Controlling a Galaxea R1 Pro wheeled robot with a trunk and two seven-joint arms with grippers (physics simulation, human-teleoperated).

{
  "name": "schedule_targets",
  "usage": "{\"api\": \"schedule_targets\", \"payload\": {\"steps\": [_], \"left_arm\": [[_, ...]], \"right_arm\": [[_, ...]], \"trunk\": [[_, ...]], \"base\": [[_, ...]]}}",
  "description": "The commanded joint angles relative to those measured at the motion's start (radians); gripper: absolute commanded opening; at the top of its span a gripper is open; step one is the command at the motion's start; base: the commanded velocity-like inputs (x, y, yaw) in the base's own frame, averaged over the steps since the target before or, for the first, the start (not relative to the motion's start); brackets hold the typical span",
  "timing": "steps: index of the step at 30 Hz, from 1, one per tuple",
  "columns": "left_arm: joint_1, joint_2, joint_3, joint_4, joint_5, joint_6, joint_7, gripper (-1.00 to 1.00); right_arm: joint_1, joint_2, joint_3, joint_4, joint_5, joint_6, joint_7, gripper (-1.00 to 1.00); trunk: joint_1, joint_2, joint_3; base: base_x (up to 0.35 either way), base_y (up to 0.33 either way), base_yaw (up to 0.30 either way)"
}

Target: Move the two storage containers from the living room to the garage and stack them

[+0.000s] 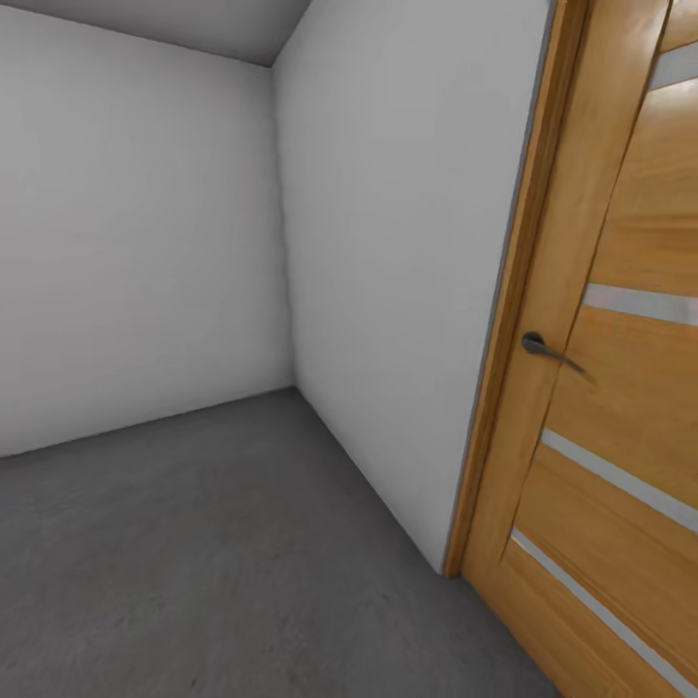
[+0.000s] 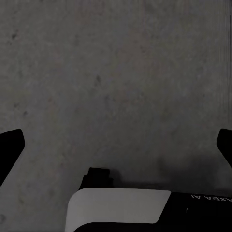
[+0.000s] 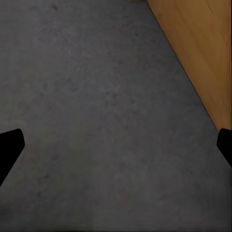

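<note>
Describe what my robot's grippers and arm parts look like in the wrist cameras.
The left gripper and right gripper each show plain black fingertips at the frame edges. The left wrist view also shows a white rounded casing with a black part bearing pale lettering.

One wooden door [image 1: 620,388] — one handle [image 1: 543,347] — two white walls [image 1: 136,242].

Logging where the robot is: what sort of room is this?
Probably a garage or utility room: bare dark grey concrete floor, plain white-grey walls, and a wooden door with a lever handle on the right.
</note>
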Motion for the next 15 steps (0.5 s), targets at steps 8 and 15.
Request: {"api": "schedule_targets", "payload": {"steps": [8, 15], "left_arm": [[0.001, -0.001, 0.003, -0.004, 0.0, 0.007, 0.001, 1.0], [0.001, -0.001, 0.003, -0.004, -0.001, 0.007, 0.001, 1.0]], "right_arm": [[-0.001, 0.0, 0.0, 0.001, 0.007, -0.003, 0.0, 1.0], [-0.001, 0.0, 0.0, 0.001, 0.007, -0.003, 0.0, 1.0]], "trunk": [[0.0, -0.001, -0.001], [0.0, -0.001, -0.001]], "base": [[0.001, 0.0, -0.278], [0.009, 0.0, -0.278]]}}
